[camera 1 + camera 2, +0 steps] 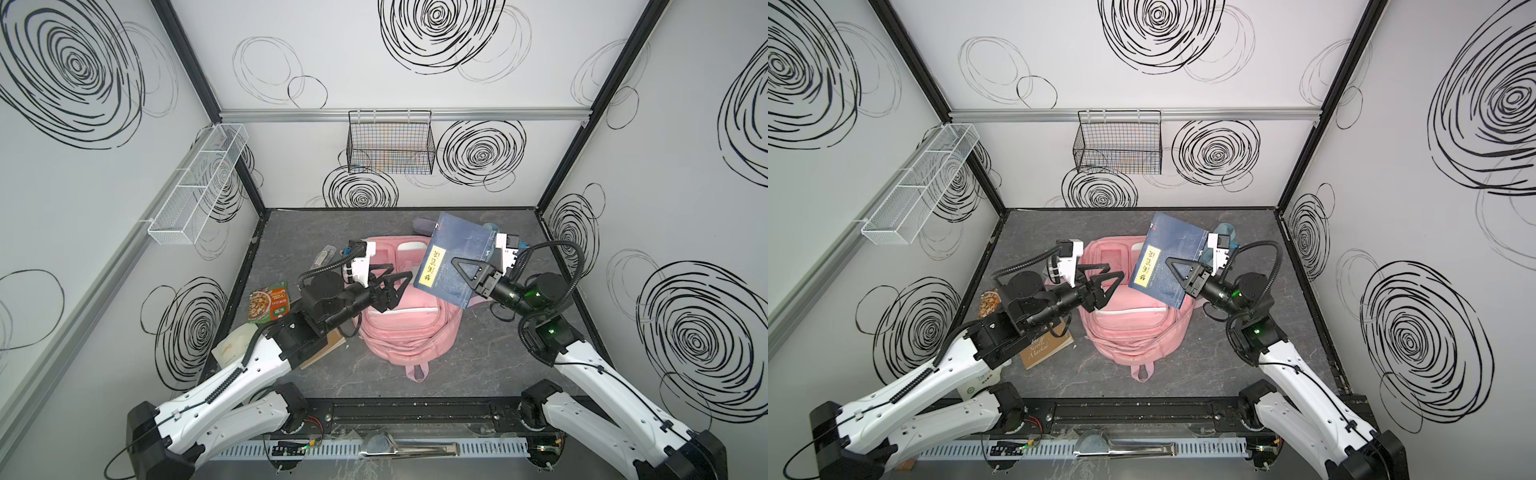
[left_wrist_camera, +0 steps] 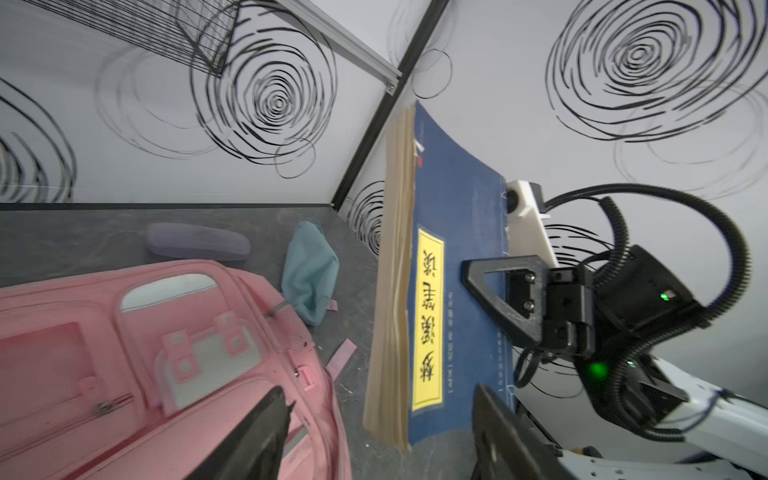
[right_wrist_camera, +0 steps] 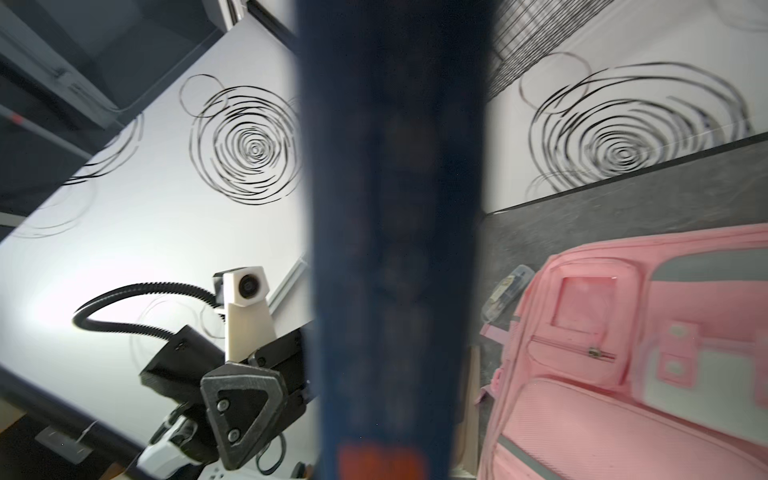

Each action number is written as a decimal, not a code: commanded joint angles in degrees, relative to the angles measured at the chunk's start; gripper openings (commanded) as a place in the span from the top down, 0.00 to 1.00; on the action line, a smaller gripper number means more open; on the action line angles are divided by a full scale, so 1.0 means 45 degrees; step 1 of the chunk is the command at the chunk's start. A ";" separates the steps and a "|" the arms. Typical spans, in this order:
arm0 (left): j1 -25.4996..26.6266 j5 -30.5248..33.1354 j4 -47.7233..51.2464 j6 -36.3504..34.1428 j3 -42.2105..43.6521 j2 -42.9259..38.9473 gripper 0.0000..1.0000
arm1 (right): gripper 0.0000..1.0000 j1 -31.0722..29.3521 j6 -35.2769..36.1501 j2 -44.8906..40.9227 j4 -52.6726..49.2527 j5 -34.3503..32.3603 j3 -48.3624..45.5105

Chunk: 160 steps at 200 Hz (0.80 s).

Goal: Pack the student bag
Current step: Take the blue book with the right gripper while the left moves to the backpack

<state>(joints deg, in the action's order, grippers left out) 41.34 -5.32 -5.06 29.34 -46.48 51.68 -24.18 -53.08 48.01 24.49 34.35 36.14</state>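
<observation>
The pink bag lies front-up in the middle of the counter, with its top loop toward the near edge. The right claw is clamped on a blue book, holding it tilted, off the counter, over the bag's far right corner. The left claw is wide open and empty above the bag's left side, near the book. A light-blue pouch lies to the right of the bag's far end.

Blue book over bag right; L end effector over left; near-right tabletop free.
</observation>
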 commanded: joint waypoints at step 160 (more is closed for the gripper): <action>0.1946 -0.1682 0.4576 -0.9973 -0.0100 0.3637 0.33 | 1.00 0.0551 0.5782 -0.3315 -0.5619 -0.5387 0.1131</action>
<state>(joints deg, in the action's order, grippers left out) 50.02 -9.34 17.61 -12.49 -46.94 63.83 -22.04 -29.32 34.02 -0.40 12.40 40.29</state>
